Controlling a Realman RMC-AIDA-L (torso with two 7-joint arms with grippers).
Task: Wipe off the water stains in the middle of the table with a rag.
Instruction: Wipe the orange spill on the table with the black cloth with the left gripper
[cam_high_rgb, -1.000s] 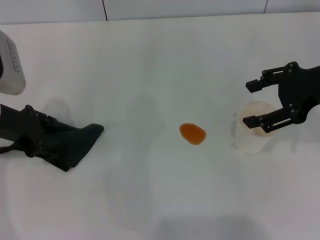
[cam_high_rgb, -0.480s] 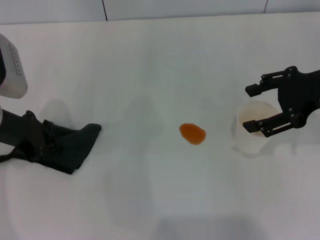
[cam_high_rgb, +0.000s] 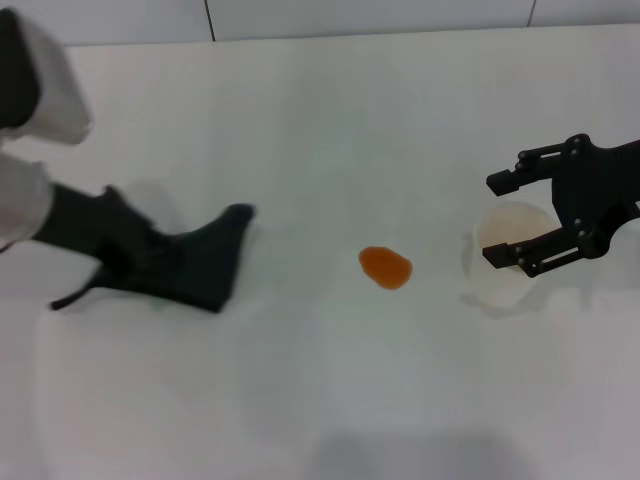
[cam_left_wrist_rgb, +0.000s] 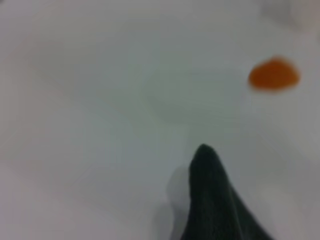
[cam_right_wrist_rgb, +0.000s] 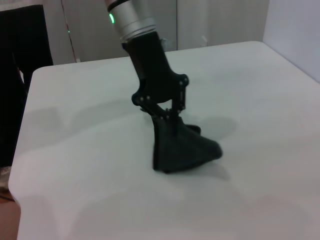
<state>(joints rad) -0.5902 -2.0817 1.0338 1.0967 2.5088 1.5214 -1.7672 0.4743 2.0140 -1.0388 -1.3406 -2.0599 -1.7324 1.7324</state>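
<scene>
The orange water stain (cam_high_rgb: 385, 267) lies on the white table (cam_high_rgb: 320, 120) near the middle; it also shows in the left wrist view (cam_left_wrist_rgb: 274, 75). My left gripper (cam_high_rgb: 135, 255) is shut on the dark rag (cam_high_rgb: 205, 262), which hangs down to the table left of the stain, with a gap between them. The rag's tip shows in the left wrist view (cam_left_wrist_rgb: 215, 200). The right wrist view shows the left gripper (cam_right_wrist_rgb: 167, 114) pinching the rag (cam_right_wrist_rgb: 182, 147) from above. My right gripper (cam_high_rgb: 495, 218) is open at the right, by a white paper cup (cam_high_rgb: 505, 270).
The paper cup stands just right of the stain. The table's far edge (cam_high_rgb: 300, 38) runs along the back, and a table corner and side edge (cam_right_wrist_rgb: 25, 150) show in the right wrist view.
My left arm has swung right with the rag, bringing it closer to the stain. The right gripper has hardly moved.
</scene>
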